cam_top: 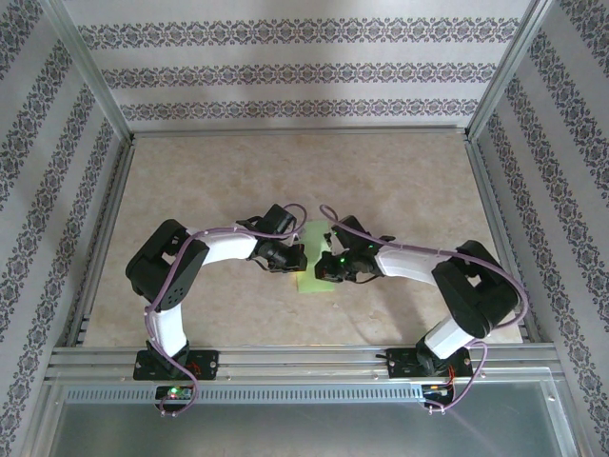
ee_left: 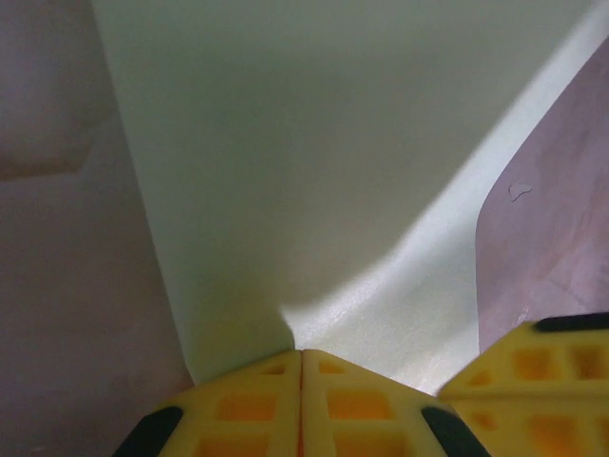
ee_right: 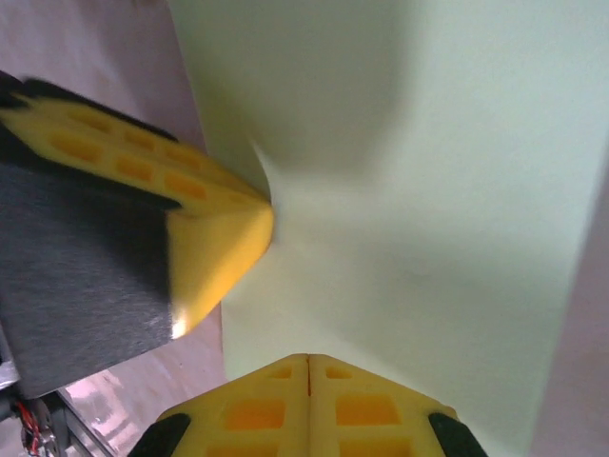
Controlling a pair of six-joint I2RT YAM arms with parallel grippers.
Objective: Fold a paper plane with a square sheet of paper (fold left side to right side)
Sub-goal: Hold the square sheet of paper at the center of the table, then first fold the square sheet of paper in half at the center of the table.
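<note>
From above, the table [cam_top: 209, 181] carries the square sheet of paper [cam_top: 313, 282] at its middle, between the two arms, which reach in from either side until their wrists nearly meet over it. The light-green sheet lies partly hidden beneath them.

On its wrist view the left pincer [ee_left: 302, 354] is fully closed, and the paper puckers right at its tip, so I judge it has a corner or edge nipped. The right pincer [ee_right: 309, 357] is closed too, its tips against the sheet; I cannot tell whether paper sits between them.

I read this as an early fold in hand, the left side being carried over to the right. Next I'd need a slow, low sweep rightward, edges matched, with the far side pinned before creasing.
</note>
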